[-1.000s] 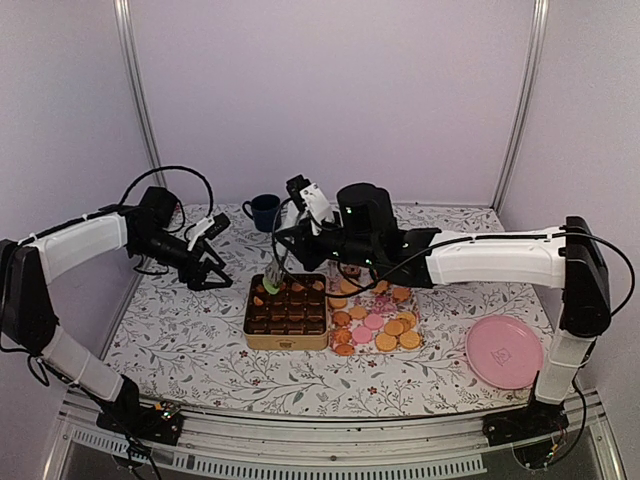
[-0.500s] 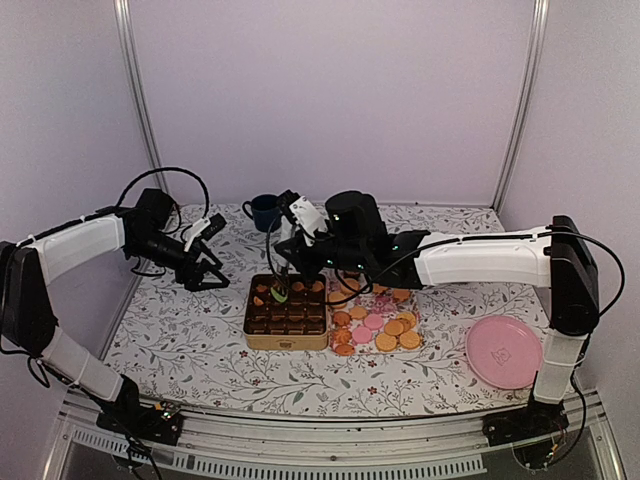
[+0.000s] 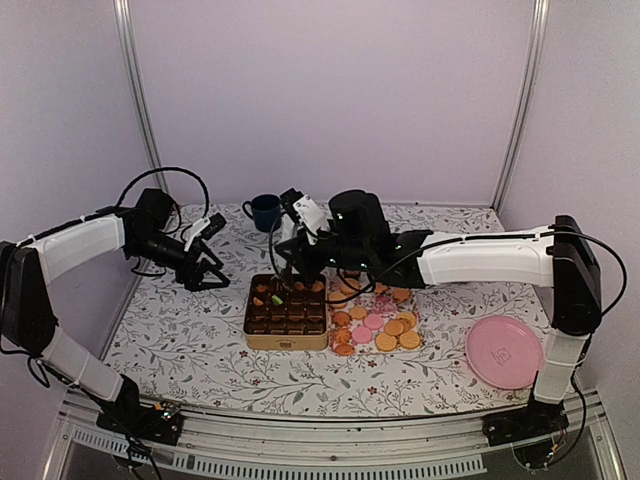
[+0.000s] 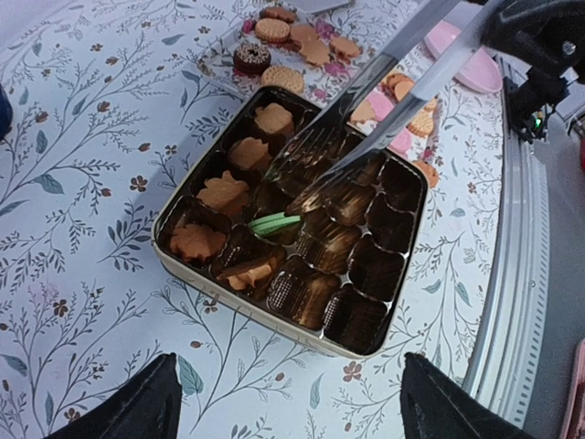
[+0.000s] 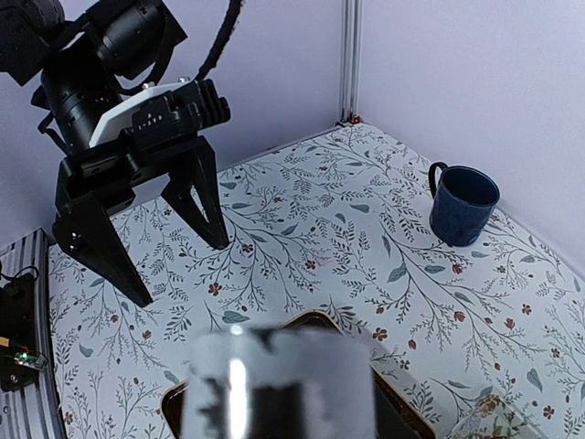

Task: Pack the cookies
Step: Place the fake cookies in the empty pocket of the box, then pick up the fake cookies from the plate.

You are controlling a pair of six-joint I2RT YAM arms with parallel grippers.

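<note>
Frankly, I worry about the green cookie (image 4: 274,222): it sits edge-up in the tray's (image 4: 256,302) far-left part, so the parted tongs (image 4: 384,101) gripped by my right gripper (image 3: 292,262) could knock it crooked. My left gripper (image 5: 181,270) hangs wide open and empty.

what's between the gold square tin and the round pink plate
In the top view: a cluster of round orange and pink cookies beside the tin, then bare floral tablecloth up to the plate.
</note>
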